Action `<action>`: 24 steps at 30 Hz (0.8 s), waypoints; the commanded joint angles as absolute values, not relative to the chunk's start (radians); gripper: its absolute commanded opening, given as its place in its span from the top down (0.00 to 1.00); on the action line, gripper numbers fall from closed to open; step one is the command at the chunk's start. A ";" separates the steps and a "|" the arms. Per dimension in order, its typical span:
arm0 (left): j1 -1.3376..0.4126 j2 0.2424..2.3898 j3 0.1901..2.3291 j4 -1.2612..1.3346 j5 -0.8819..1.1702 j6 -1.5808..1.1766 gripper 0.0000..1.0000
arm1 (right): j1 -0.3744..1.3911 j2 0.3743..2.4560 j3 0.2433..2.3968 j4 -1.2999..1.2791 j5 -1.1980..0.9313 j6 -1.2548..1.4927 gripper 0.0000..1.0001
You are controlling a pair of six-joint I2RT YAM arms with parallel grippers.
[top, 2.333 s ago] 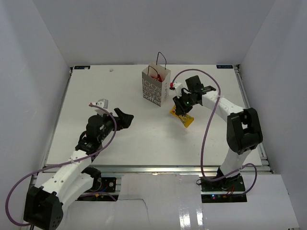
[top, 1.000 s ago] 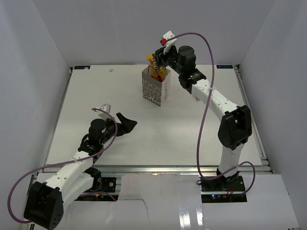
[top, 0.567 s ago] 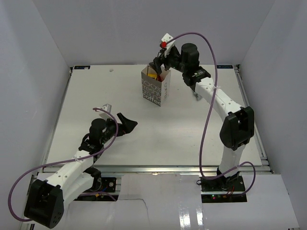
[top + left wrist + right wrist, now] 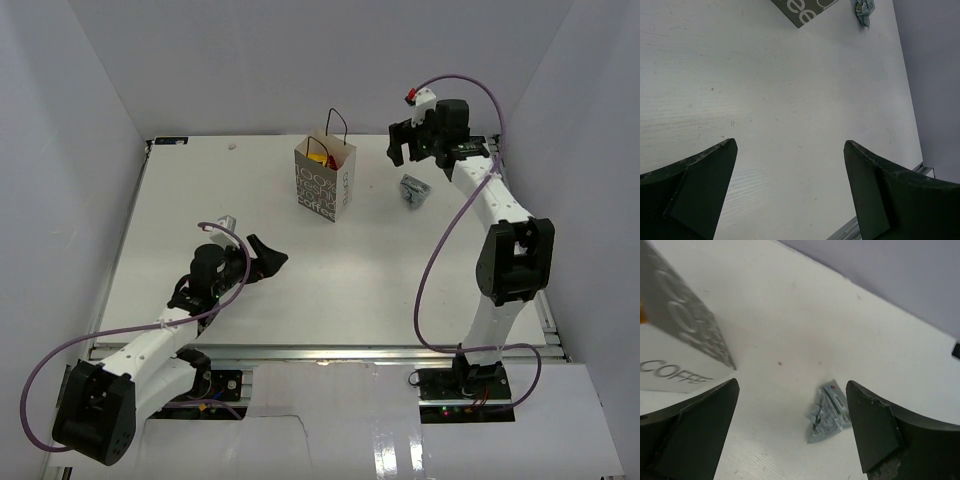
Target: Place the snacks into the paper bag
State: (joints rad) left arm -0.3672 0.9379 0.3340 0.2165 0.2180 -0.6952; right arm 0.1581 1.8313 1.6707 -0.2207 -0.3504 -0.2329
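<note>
The white-grey paper bag stands upright at the back middle of the table, with a yellow snack showing in its open top. A silver-grey foil snack lies on the table to the bag's right. My right gripper hovers open and empty above and just behind that packet. In the right wrist view the foil snack lies below, between the spread fingers and nearer the right one, with the bag at left. My left gripper is open and empty, low over the table's front middle, well short of the bag.
White walls close in the table on three sides. The table's right edge rail runs close to the right arm. The left wrist view shows bare tabletop ahead and the foil snack far off.
My right gripper has opened over the bag, left the yellow packet inside, then swung right and back to above the foil packet. The left arm has barely moved.
</note>
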 commanded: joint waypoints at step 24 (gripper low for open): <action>-0.360 0.930 0.356 0.249 0.224 -0.719 0.02 | 0.172 2.224 1.770 -0.298 0.134 -0.086 0.44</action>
